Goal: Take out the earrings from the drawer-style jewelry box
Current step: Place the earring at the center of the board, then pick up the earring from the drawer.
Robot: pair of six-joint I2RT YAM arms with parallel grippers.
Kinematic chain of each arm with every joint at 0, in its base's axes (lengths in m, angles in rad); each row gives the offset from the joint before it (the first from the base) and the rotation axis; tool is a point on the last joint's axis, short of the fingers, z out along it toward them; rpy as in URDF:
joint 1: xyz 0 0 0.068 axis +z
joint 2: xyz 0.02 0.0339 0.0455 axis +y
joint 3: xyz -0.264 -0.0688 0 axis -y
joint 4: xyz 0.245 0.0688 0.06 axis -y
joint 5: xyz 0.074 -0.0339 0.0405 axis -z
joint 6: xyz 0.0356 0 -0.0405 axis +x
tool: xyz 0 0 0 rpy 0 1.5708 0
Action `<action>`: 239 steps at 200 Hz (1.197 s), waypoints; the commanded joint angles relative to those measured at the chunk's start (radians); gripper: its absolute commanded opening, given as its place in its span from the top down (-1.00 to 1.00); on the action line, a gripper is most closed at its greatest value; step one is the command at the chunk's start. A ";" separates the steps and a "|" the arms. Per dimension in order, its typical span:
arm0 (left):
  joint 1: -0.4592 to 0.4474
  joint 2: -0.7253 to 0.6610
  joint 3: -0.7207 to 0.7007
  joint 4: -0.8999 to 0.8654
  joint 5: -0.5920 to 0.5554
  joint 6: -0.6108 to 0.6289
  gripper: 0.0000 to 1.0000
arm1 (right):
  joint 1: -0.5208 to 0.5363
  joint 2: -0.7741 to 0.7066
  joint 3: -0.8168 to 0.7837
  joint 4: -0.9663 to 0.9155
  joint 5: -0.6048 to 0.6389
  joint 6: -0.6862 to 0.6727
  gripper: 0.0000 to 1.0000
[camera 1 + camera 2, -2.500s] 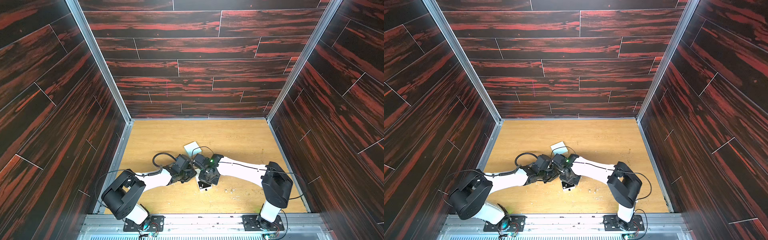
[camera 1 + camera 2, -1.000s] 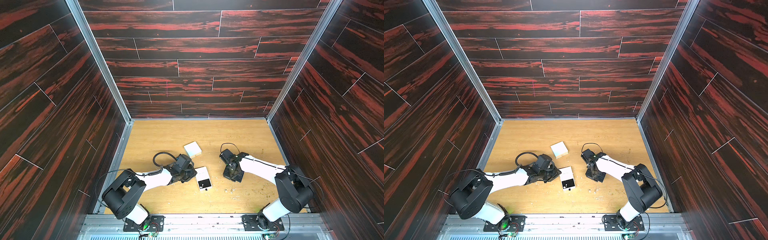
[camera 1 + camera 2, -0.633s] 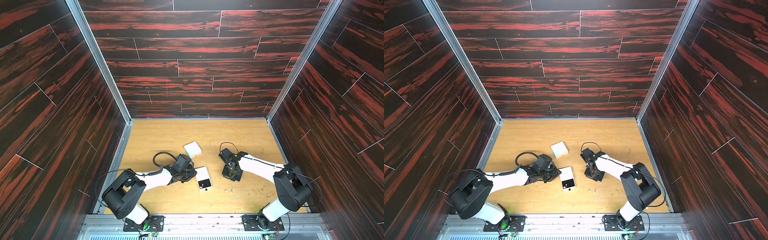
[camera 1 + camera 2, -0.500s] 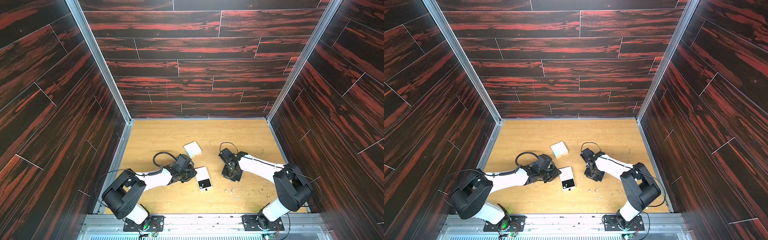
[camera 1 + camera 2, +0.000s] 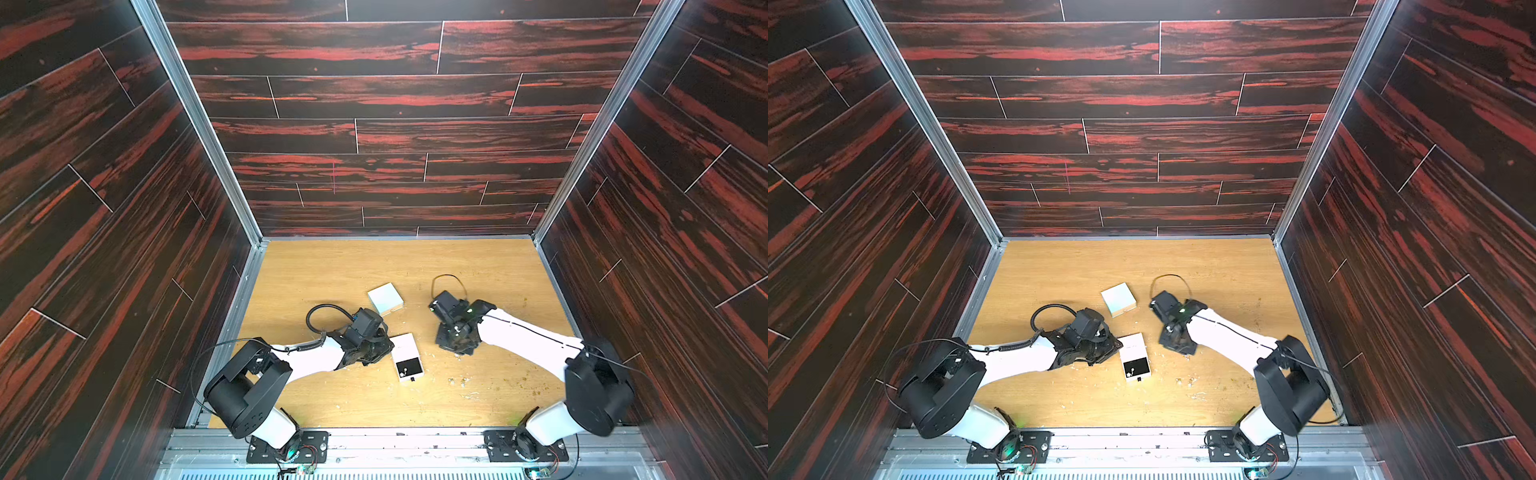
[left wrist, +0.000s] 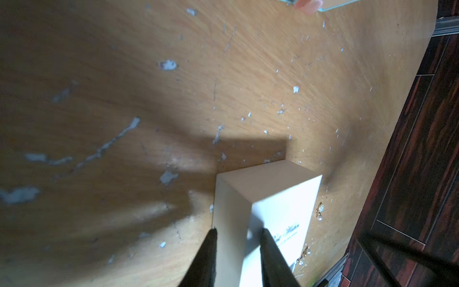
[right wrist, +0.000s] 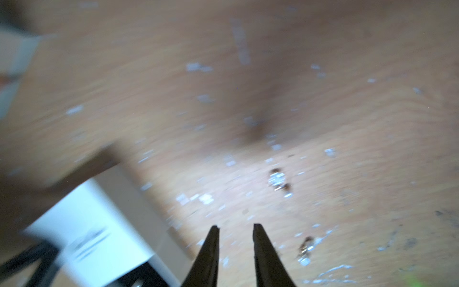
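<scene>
Nearest to the robot, the drawer (image 5: 413, 376) of the jewelry box (image 5: 404, 345) stands pulled out, and tiny pale earrings (image 5: 402, 367) lie on its black lining. More studs (image 7: 277, 179) lie loose on the table (image 5: 332, 270) near it. The left gripper (image 6: 238, 229) is clamped on a corner of the box. The right gripper (image 7: 236, 226) hangs close by, its fingers a little apart, holding nothing. Farther back lies a second white box (image 5: 385, 298).

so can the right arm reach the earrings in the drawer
Probably yes: the drawer is out, earrings uncovered; the left gripper holds the box from the far side, leaving the right gripper a free path.
</scene>
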State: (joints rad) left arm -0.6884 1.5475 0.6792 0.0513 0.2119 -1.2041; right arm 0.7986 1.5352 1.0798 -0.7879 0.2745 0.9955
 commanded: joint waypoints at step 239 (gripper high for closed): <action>0.000 0.019 -0.018 -0.071 -0.032 -0.015 0.36 | 0.196 0.279 0.126 0.057 -0.274 0.213 0.56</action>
State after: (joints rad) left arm -0.6884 1.5486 0.6792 0.0547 0.2127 -1.2167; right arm 1.0027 1.7844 1.1908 -0.7250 0.0105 1.1942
